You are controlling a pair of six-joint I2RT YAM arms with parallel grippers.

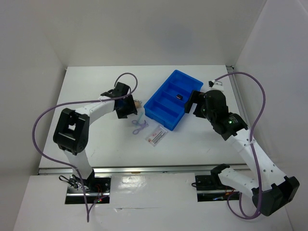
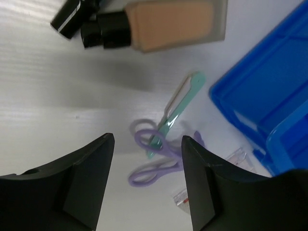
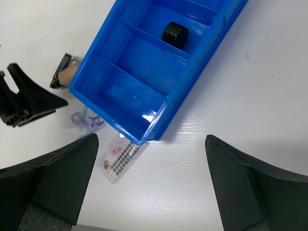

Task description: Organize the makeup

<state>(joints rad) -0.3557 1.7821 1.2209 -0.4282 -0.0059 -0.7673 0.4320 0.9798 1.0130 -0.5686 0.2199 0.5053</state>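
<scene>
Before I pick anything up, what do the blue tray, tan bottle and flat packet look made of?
Blue tray: probably hard moulded plastic, glossy, with light glinting on its floor. Tan bottle: clear wall over tan fill, glass or plastic, I cannot tell which; black cap looks like glossy plastic. Flat packet: seemingly thin clear plastic over printed card, given its see-through edges.

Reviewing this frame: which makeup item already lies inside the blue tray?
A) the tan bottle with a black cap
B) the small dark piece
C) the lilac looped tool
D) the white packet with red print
B: the small dark piece sits in one compartment of the blue tray, while the lilac looped tool, the white packet and the tan bottle lie outside it on the table.
</scene>
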